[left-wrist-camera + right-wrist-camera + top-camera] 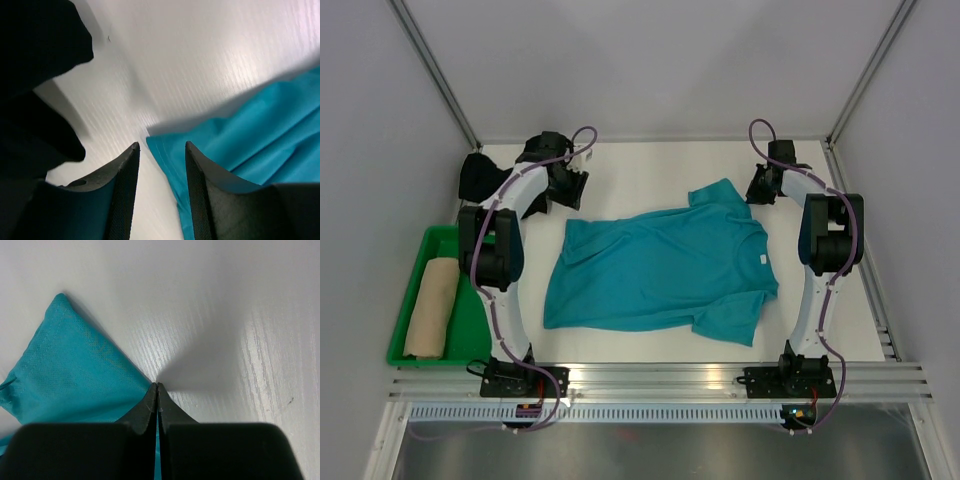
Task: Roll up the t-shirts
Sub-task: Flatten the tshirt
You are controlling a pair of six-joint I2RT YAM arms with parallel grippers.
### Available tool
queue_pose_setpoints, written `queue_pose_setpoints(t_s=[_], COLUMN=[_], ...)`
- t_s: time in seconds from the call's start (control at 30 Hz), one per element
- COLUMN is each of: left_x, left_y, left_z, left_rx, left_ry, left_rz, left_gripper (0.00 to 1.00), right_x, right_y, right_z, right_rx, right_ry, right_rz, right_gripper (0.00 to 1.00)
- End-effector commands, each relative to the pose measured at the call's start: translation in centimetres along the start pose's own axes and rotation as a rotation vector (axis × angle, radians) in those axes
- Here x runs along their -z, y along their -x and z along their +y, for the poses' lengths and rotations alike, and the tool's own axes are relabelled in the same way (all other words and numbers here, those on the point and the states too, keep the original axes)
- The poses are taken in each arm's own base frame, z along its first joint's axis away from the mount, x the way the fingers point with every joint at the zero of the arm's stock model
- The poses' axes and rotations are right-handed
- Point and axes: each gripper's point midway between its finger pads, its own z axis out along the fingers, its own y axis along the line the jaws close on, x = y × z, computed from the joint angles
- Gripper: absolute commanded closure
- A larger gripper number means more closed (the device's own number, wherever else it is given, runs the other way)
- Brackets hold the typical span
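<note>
**Teal shirt spread flat, a gripper at each far corner**
Your teal shirt [660, 275] lies flat between the arms. Your left gripper [161, 150] hangs with jaws parted over its far hem corner, seemingly lined up to pinch there. Your right gripper [157, 386] is pressed closed at the far sleeve's edge; I can't tell whether it nips cloth. Left of the teal shirt, the black shirt [478, 175] sits heaped, and the beige shirt [430, 305] looks already rolled in the tray [440, 232].

Black t-shirt [475, 176] sits half hidden behind the left arm [520, 190]. In the left wrist view it's a dark blur, cropped. Teal t-shirt [260, 130] runs off frame. Right gripper [157, 386] is pressed together, possibly nipping cloth.
</note>
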Motion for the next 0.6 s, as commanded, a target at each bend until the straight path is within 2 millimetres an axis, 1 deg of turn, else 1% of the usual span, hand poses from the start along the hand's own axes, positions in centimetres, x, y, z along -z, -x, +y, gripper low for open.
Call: queue_pose_setpoints(t_s=[0.0,0.03,0.1,0.13,0.2,0.27,0.3,0.33,0.43,0.5,0.53,0.57], left_x=[-2.7,-3.2,-3.6,-3.7,-4.3,-4.5,-4.9,-4.9,-4.9,-4.5,-4.2,-3.9], left_y=[-1.2,-1.5,-2.0,-2.1,-2.4,-2.8,-3.3,-3.9,-4.7,-5.2,-5.1,-5.3], left_z=[1.1,0.9,0.9,0.9,1.1,0.7,0.2,0.0,-0.8,-1.5,-1.7,-1.8], left_rx=[0.06,0.067,0.072,0.07,0.067,0.07,0.074,0.079,0.077,0.084,0.082,0.086], left_ry=[0.041,0.032,0.031,0.033,0.035,0.014,-0.011,-0.027,-0.066,-0.103,-0.111,-0.12], left_rz=[0.082,0.097,0.119,0.123,0.136,0.162,0.185,0.213,0.243,0.263,0.262,0.27], left_gripper=[0.53,0.53,0.52,0.49,0.48,0.48,0.48,0.48,0.48,0.51,0.58,0.61], right_x=[1.9,2.0,2.0,1.9,1.8,1.8,1.8,1.9,2.0,2.2,2.4,2.5], right_y=[2.5,2.4,2.4,2.4,2.4,2.2,2.2,2.2,2.5,2.8,3.0,3.1], right_z=[1.4,1.5,1.4,1.4,1.4,1.4,1.4,1.5,1.7,2.0,2.2,2.4], right_rx=[0.016,0.017,0.014,0.013,0.011,0.01,0.01,0.009,0.012,0.015,0.017,0.018], right_ry=[0.039,0.037,0.036,0.036,0.036,0.038,0.036,0.037,0.041,0.048,0.056,0.06], right_rz=[-0.067,-0.068,-0.067,-0.066,-0.064,-0.058,-0.057,-0.06,-0.065,-0.073,-0.076,-0.079], right_gripper=[1.0,1.0,1.0,1.0,1.0,1.0,1.0,1.0,1.0,1.0,1.0,1.0])
